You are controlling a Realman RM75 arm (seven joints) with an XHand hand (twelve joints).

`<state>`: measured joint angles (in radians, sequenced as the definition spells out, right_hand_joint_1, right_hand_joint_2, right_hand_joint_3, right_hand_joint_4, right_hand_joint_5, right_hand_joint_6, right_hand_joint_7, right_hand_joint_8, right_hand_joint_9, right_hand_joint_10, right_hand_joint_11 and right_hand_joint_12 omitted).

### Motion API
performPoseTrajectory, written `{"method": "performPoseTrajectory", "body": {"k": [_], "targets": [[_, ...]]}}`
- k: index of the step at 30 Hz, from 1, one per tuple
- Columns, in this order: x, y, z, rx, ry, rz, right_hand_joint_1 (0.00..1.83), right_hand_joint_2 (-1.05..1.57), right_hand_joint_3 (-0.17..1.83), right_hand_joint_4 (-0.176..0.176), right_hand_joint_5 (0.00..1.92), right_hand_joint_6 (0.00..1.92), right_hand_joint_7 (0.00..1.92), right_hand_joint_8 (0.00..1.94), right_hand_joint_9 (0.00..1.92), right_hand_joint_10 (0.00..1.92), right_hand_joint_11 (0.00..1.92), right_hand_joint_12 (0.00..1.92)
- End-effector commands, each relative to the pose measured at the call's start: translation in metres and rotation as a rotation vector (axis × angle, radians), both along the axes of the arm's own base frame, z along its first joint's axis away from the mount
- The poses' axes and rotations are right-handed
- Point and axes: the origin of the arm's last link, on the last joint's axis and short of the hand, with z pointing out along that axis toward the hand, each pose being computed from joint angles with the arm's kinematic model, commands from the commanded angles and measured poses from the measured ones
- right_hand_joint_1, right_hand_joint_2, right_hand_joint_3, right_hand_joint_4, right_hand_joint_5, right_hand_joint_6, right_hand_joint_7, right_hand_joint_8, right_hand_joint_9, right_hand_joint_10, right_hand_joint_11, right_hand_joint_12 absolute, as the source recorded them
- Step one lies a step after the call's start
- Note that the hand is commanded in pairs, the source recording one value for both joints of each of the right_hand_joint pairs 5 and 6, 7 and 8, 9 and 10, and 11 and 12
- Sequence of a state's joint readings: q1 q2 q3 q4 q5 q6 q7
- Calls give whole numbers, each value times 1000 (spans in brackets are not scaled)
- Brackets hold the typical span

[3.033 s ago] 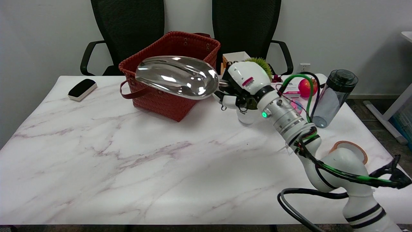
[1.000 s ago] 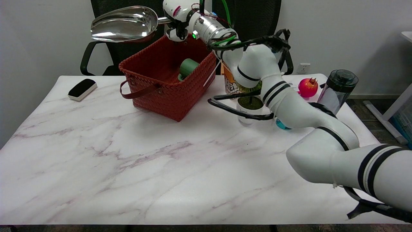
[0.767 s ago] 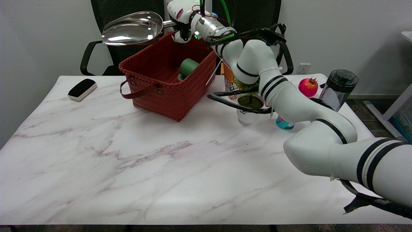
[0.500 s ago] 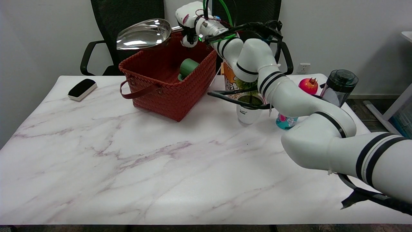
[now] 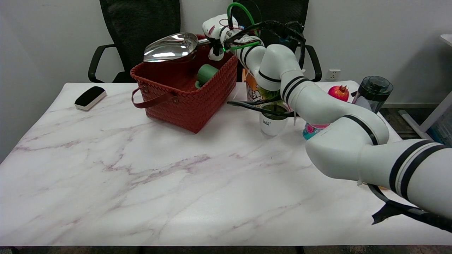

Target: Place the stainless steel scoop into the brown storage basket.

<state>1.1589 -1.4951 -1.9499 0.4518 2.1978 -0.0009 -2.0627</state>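
Scoop (image 5: 171, 47), stainless steel, gripped by its short handle in the right hand (image 5: 216, 38); fingers wrapped round the handle end, exact finger layout hard to read at this size. Long axis close to level, running 9 to 3 o'clock: bowl mouth points to 9, handle to 3, open side up with bright glare on the inside. Bowl hangs over the far-left part of the brown storage basket (image 5: 176, 102), at or just above rim height; can't tell if it touches the rim. Green cylinder (image 5: 206, 74) lies inside the basket, at 4 o'clock from the scoop bowl. Basket handle loop droops off the near-left wall. Right arm (image 5: 317, 106) runs from the hand toward 4 o'clock, over the clutter, out at lower right.

Table (image 5: 141, 183), white marble. Black-and-white eraser block (image 5: 90, 97) at 9 o'clock from the basket, well apart. White pot with a plant (image 5: 272, 121) at 4 o'clock from the basket, near. Red pomegranate (image 5: 339, 92) and dark-lidded bottle (image 5: 370, 90) at 3 o'clock, far right. Two black office chairs (image 5: 139, 21) behind the table.
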Motion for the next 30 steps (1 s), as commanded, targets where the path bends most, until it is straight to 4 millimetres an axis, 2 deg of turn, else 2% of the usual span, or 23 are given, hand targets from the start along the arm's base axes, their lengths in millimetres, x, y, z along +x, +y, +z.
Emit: {"method": "performPoseTrajectory", "body": {"k": [1, 3, 4, 9, 14, 16, 18, 19, 20, 22, 23, 24, 26, 27, 29, 30], "targets": [[-14, 0, -9, 3, 17, -39, 835, 1571, 363, 0, 1920, 1920, 1920, 1920, 1920, 1920, 1920, 1920], [-14, 1, -11, 14, 20, -37, 797, 1571, 364, 0, 1856, 1856, 1920, 1920, 1920, 1920, 1920, 1920], [-15, 1, -12, 17, 21, -37, 757, 1571, 373, 0, 1718, 1718, 1920, 1920, 1920, 1920, 1920, 1920], [-16, 3, -14, 27, 28, -33, 679, 1489, 467, 0, 1391, 1391, 1920, 1920, 1862, 1862, 1920, 1920], [-13, 5, -14, 36, 26, -9, 732, 1102, 804, 0, 1098, 1098, 1914, 1914, 1747, 1747, 1920, 1920], [-11, 7, -15, 40, 27, 0, 756, 876, 863, 0, 937, 937, 1821, 1821, 1750, 1750, 1920, 1920], [-10, 8, -16, 47, 32, 10, 932, 381, 1015, 0, 635, 635, 1631, 1631, 1668, 1668, 1920, 1920], [-9, 8, -17, 50, 32, 14, 1028, 158, 1098, 0, 431, 431, 1471, 1471, 1542, 1542, 1840, 1840], [-8, 9, -18, 53, 31, 19, 1086, 16, 1135, 0, 381, 381, 1370, 1370, 1368, 1368, 1735, 1735], [-5, 10, -19, 61, 29, 32, 1146, -153, 1158, 0, 335, 335, 1156, 1156, 945, 945, 1381, 1381], [-3, 12, -20, 68, 28, 42, 1138, -221, 1176, 0, 275, 275, 893, 893, 698, 698, 1109, 1109], [-1, 12, -20, 71, 24, 49, 1127, -251, 1171, 0, 242, 242, 724, 724, 546, 546, 896, 896], [2, 14, -21, 77, 20, 60, 1108, -255, 1122, 0, 212, 212, 606, 606, 398, 398, 653, 653], [2, 14, -22, 78, 18, 62, 1085, -259, 1057, 0, 171, 171, 510, 510, 241, 241, 376, 376], [7, 16, -22, 86, 5, 78, 1050, -271, 951, 0, 121, 121, 390, 390, 26, 26, 143, 143], [8, 16, -23, 89, 1, 83, 1019, -263, 859, 0, 84, 84, 282, 282, 4, 4, 23, 23]]}}
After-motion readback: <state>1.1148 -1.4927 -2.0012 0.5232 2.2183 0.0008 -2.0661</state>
